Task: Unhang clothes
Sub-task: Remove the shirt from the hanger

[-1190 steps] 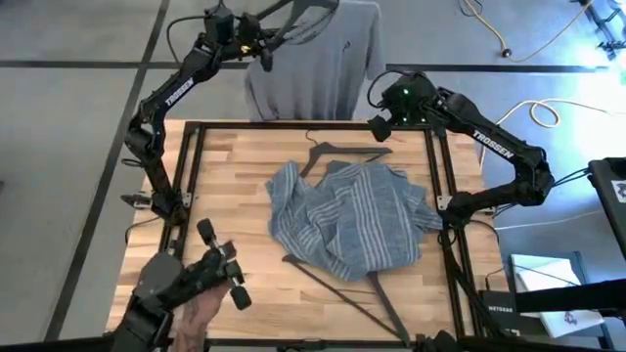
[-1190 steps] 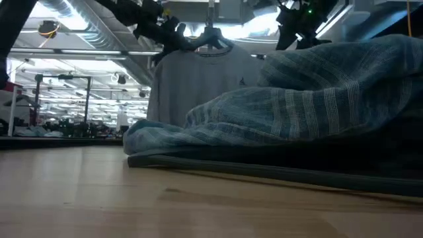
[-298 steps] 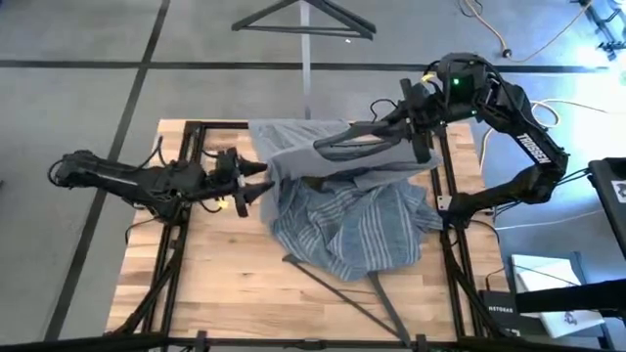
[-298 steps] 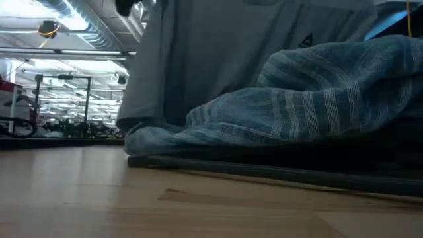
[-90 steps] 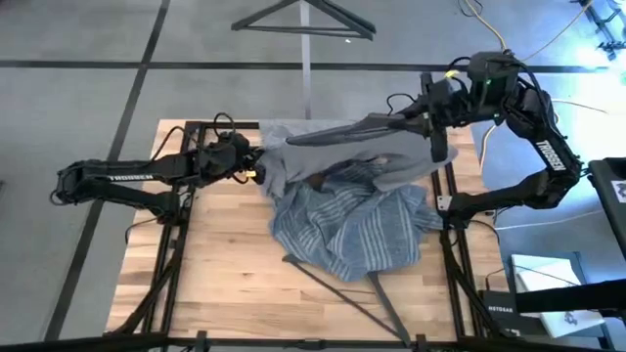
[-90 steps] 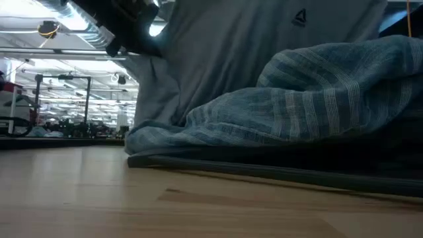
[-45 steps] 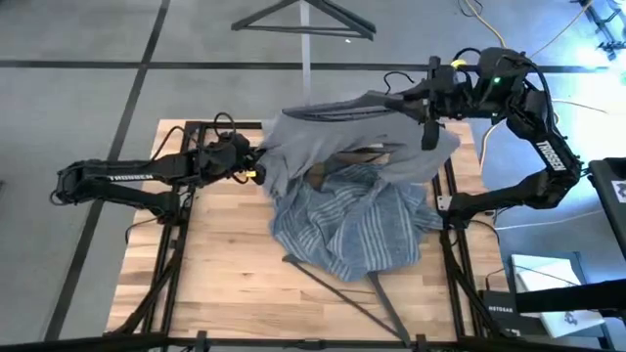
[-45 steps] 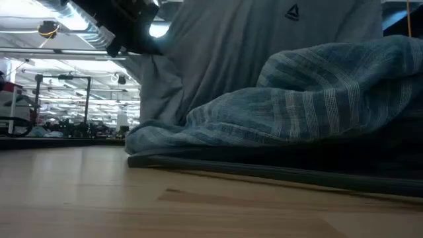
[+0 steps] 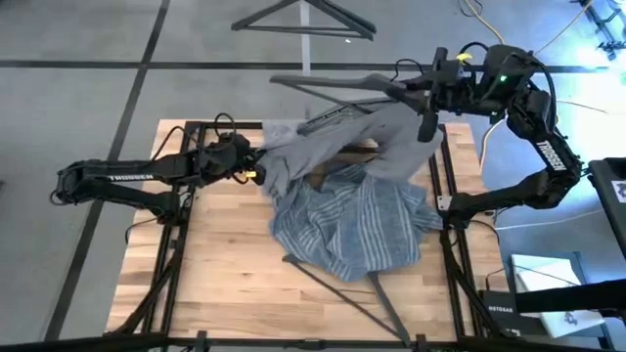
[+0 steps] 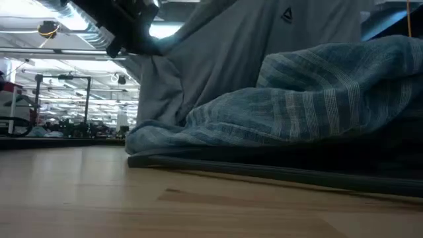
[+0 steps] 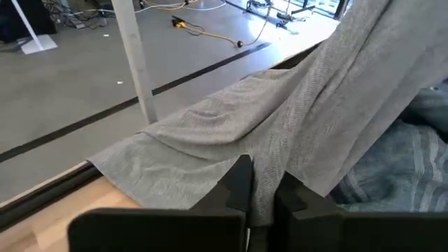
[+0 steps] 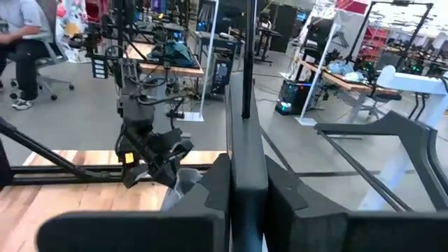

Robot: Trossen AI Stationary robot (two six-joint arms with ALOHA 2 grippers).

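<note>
High view first: I am seeing the left gripper (image 9: 256, 168) low over the far-left part of the wooden table (image 9: 220, 284), its fingers pinching a fold of the plain grey T-shirt (image 9: 377, 147). The left wrist view is confirming that: the two dark fingers (image 11: 238, 183) are closed narrow on grey cloth. The right gripper (image 9: 423, 93) is reaching in over the far-right corner, its fingers clamped on a thin dark hanger (image 9: 333, 86), which is sticking out leftward past the table's far edge. The grey T-shirt is draping from near that gripper down toward the left gripper; whether it is touching the hanger I cannot tell. The blue-grey striped shirt (image 9: 347, 225) is lying crumpled mid-table, the grey one overlapping its far edge. Another hanger (image 9: 347, 298) is showing from under its near side, and a third (image 9: 303, 17) is hanging from a stand beyond the table. In the low view, the grey T-shirt (image 10: 225, 59) is rising behind the striped heap (image 10: 291, 99).
</note>
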